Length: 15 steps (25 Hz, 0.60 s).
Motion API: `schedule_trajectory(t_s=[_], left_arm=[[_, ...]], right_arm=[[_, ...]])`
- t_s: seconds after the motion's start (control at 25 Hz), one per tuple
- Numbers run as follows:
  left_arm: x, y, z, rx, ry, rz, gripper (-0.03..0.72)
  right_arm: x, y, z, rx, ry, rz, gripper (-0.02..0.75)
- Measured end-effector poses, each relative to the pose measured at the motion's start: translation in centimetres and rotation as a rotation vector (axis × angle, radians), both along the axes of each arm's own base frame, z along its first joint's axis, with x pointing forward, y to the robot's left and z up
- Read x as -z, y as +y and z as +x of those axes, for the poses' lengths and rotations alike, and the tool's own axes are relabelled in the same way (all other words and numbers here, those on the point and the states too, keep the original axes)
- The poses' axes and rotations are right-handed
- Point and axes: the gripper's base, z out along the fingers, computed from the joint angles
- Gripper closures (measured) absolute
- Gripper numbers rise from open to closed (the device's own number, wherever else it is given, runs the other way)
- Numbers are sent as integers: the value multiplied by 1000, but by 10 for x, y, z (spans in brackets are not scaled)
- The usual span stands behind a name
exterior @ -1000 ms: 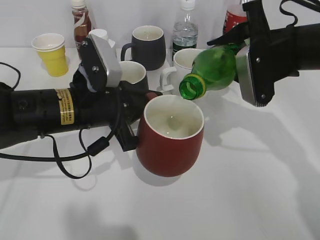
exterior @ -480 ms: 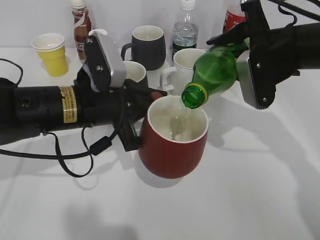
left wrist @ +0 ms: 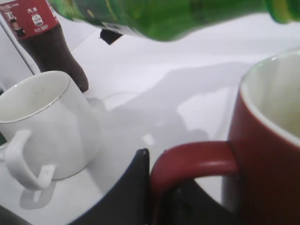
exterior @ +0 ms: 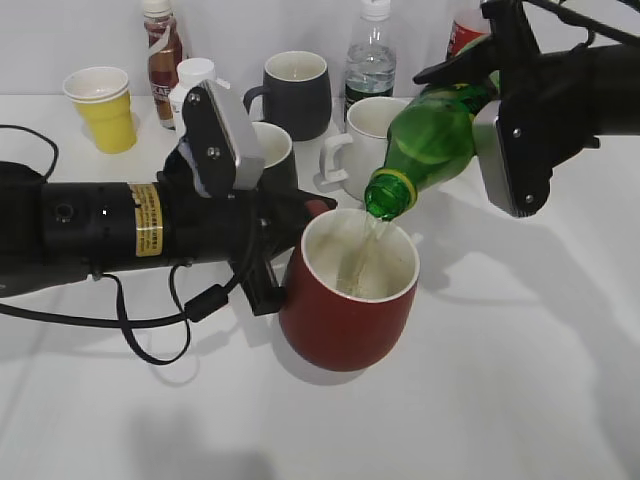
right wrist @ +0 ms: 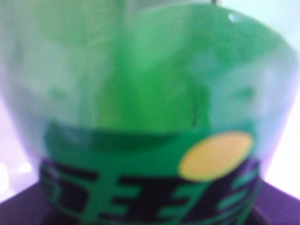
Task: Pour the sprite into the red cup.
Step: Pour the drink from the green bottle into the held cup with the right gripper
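The red cup (exterior: 350, 305) is held tilted above the table's middle, cream inside, with liquid streaming into it. My left gripper (exterior: 278, 262) is shut on its loop handle (left wrist: 197, 159); the cup's wall fills the right of the left wrist view (left wrist: 267, 154). The sprite (exterior: 430, 150) is a green bottle tipped mouth-down, its open neck just above the cup's rim. My right gripper (exterior: 495, 120) is shut on the bottle's body. The bottle fills the right wrist view (right wrist: 150, 108), hiding the fingers, and crosses the top of the left wrist view (left wrist: 159, 16).
A white mug (exterior: 365, 150) stands just behind the cup. Two black mugs (exterior: 297, 92), a yellow paper cup (exterior: 102, 107), a brown bottle (exterior: 162, 50), a clear water bottle (exterior: 370, 55) and a red-labelled cola bottle (left wrist: 42, 42) crowd the back.
The bottle has tipped further and its mouth has come down over the cup's rim; liquid now streams in. The left arm and the cup have shifted slightly right and toward the front.
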Motion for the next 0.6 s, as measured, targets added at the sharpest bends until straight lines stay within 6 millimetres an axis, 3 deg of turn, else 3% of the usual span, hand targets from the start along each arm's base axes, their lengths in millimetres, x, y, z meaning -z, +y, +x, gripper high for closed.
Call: schedule_trajectory(t_s=[0.6], left_arm=[[0,0,0,2,-1,5,639]], right_arm=[[0,0,0,-10,-25,-14,309]])
